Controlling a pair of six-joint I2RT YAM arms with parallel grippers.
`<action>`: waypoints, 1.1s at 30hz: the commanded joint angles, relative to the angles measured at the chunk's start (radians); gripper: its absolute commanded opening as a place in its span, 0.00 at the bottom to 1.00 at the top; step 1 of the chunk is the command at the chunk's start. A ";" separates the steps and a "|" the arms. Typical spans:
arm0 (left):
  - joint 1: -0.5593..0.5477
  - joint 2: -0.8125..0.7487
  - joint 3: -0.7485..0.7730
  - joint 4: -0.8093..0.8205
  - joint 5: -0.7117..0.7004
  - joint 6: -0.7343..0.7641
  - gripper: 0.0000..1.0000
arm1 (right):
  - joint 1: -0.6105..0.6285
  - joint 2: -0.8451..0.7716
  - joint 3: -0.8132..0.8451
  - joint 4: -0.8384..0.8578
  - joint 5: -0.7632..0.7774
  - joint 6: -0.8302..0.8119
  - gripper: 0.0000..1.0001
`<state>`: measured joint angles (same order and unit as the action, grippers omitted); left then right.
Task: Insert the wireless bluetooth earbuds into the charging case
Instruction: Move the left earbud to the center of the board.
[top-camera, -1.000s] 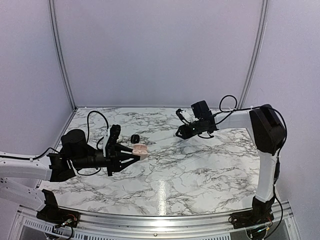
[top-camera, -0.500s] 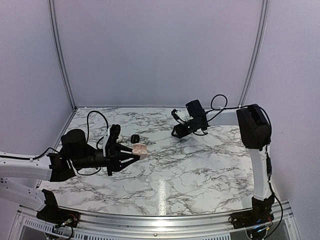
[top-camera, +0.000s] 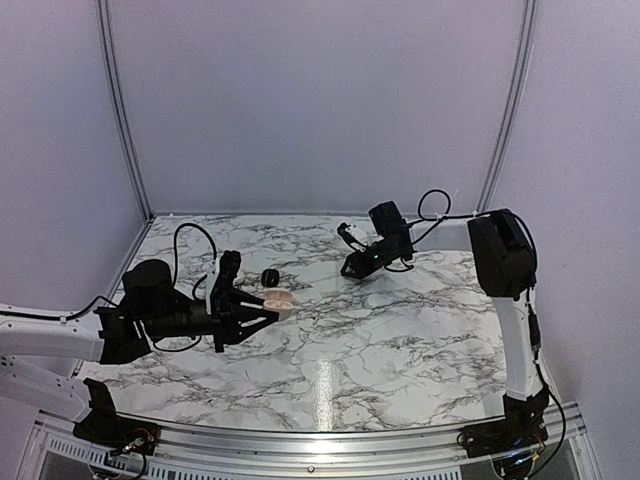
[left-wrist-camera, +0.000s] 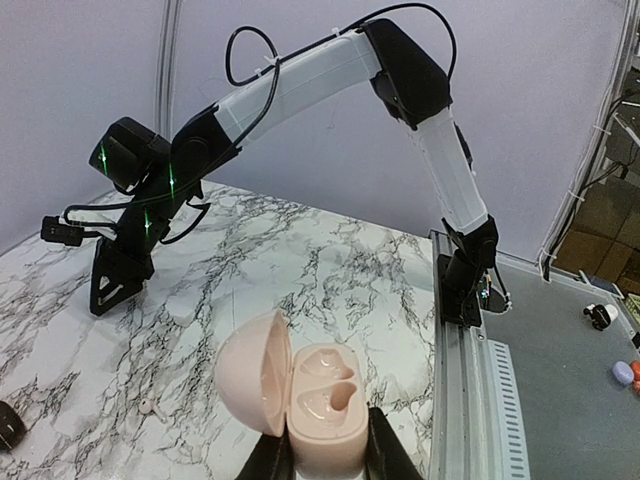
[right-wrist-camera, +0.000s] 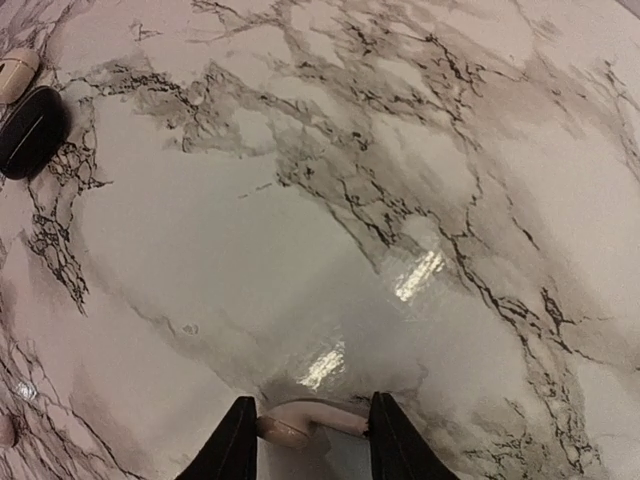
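My left gripper (top-camera: 268, 306) is shut on the base of a pink charging case (left-wrist-camera: 322, 405), held well above the marble. Its lid (left-wrist-camera: 252, 372) stands open on the far side, and both moulded wells are empty. My right gripper (top-camera: 350, 268) is down at the table past the centre. A pale pink earbud (right-wrist-camera: 300, 421) lies crosswise between its fingertips: the bud rests against the left finger and the stem reaches the right one. The right gripper (right-wrist-camera: 312, 432) is closing on it. Another tiny pale earbud (left-wrist-camera: 150, 406) lies on the marble behind the case.
A black pebble-like case (top-camera: 269, 277) sits on the table just behind the pink case, and it shows in the right wrist view too, as the black case (right-wrist-camera: 30, 130) at the upper left. The metal table rail (left-wrist-camera: 455, 380) runs along the near edge.
The right arm has swung left and lowered to the table. Its jaws widened and then narrowed around the earbud. The left arm and the open case have stayed still.
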<state>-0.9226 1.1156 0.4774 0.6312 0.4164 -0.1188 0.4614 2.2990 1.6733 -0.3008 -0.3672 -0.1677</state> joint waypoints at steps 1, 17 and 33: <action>0.007 -0.011 -0.007 0.028 -0.004 0.008 0.00 | 0.006 -0.031 -0.034 -0.058 -0.030 -0.032 0.37; 0.009 -0.005 -0.003 0.028 0.001 0.006 0.00 | 0.092 -0.118 -0.125 -0.146 0.095 -0.049 0.32; 0.010 0.015 -0.002 0.028 0.006 0.007 0.00 | 0.216 -0.427 -0.508 -0.150 0.031 0.232 0.43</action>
<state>-0.9215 1.1252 0.4774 0.6312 0.4175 -0.1188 0.6338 1.9217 1.1984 -0.4271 -0.3138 -0.0456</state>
